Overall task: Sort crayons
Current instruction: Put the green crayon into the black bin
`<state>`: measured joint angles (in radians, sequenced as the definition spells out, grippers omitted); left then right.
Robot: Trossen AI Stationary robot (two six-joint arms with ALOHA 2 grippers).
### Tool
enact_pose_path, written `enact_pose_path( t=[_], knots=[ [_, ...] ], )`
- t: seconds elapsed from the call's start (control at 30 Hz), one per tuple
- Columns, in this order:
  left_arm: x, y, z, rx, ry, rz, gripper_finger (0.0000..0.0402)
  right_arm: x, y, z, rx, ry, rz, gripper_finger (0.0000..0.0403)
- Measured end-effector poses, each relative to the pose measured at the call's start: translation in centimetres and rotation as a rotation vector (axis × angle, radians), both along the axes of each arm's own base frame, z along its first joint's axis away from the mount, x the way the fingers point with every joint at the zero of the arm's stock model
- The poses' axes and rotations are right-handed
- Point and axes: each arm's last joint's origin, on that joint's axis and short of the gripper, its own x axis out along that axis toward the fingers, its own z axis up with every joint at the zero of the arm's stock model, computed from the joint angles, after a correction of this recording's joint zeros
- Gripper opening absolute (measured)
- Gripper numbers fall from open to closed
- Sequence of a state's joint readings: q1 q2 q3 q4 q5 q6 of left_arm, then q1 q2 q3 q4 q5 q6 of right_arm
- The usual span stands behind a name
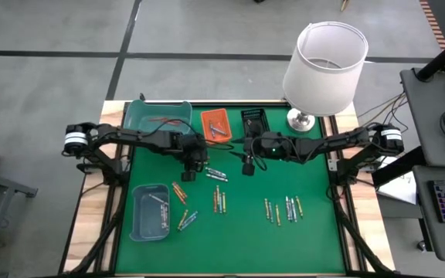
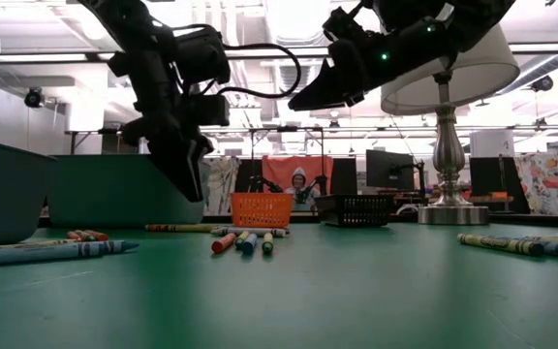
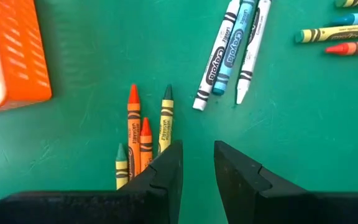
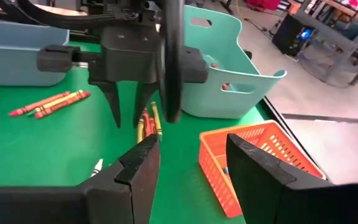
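We count four wax crayons (image 3: 143, 143), two orange and two yellow-green, lying side by side on the green felt table (image 3: 92, 56) just beside the left gripper (image 3: 197, 177), whose dark fingers stand slightly parted and empty; three pale crayons (image 3: 232, 50) lie nearby. One orange mesh tray (image 3: 11, 53) holds more. The right gripper (image 4: 188, 165) hovers spread, empty.
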<state>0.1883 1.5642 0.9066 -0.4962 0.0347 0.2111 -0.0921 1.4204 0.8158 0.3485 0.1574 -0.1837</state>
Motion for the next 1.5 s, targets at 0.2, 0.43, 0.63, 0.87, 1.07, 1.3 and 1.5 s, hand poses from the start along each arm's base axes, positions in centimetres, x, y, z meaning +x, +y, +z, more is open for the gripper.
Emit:
enact_pose_path(
  t=[0.2,0.43,0.63,0.87,1.07,1.3,1.5],
  knots=[
    [0.1,0.0,0.0,0.009,-0.012,-0.013,0.0073,0.0,0.0,0.0,0.000,0.000,0.000,0.0176],
    [0.3,0.2,-0.4,0.024,-0.077,-0.016,0.0073,0.0,-0.1,-0.2,-0.013,0.007,-0.033,0.0176],
    [0.0,0.3,-1.0,0.037,-0.082,-0.033,0.0073,0.2,-0.3,-0.7,-0.048,0.034,-0.067,0.0176],
    [0.0,0.3,-1.4,0.030,-0.111,-0.009,0.0073,0.6,-0.5,-1.7,-0.047,0.061,-0.071,0.0176],
    [-0.6,0.1,-2.5,0.010,-0.111,0.028,0.0073,0.7,-0.5,-2.2,-0.042,0.082,-0.076,0.0176],
    [-1.0,0.1,-3.0,-0.001,-0.100,0.046,0.0073,0.7,-0.5,-2.0,-0.040,0.069,-0.077,0.0176],
    [-1.3,0.0,-3.5,-0.008,-0.099,0.063,0.0073,0.9,-0.5,-1.8,-0.040,0.060,-0.077,0.0176]
  ],
)
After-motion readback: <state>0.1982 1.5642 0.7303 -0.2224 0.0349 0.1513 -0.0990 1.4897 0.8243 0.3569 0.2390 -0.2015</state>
